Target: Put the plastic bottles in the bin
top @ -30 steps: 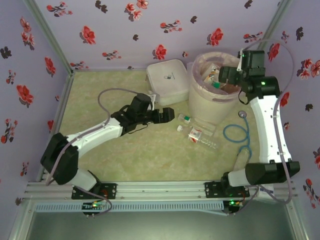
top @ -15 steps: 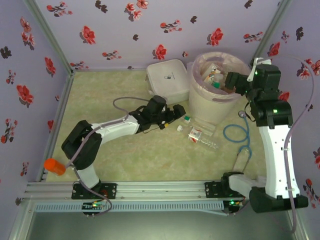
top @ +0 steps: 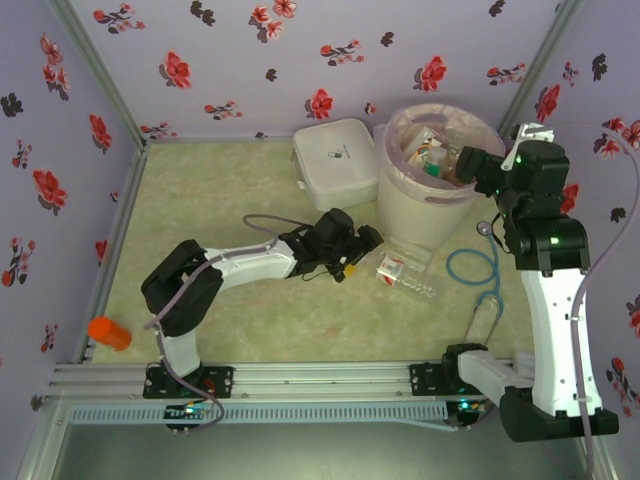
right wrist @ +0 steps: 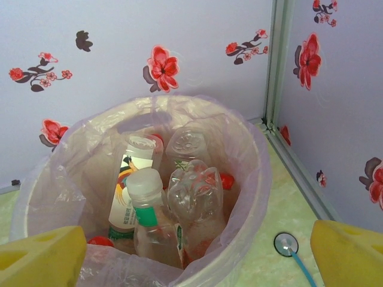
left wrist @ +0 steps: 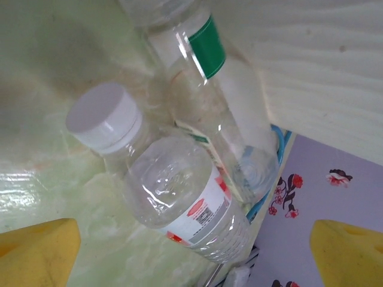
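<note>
Near the left edge of the table (top: pixel 220 190), an orange object (top: pixel 108 332) lies well apart from the work. The left gripper (top: pixel 362 246) is held wide open and low over two plastic bottles that lie side by side and touching: a white-capped bottle (left wrist: pixel 179 206) with a red-and-white label, and a green-banded bottle (left wrist: pixel 212 89) beyond it. A clean grasp could be spoiled here. With the two bodies so close, both may be pinched together and one squeezed out, or a round body may be rolled against the wall of the bin (top: pixel 400 212) just beside them. The bin is already well filled with bottles (right wrist: pixel 191 191), so a further one might be left perched on the heap. The right gripper (top: pixel 470 163) hangs open above the rim, and a collision could be caused if the left arm is brought there.
</note>
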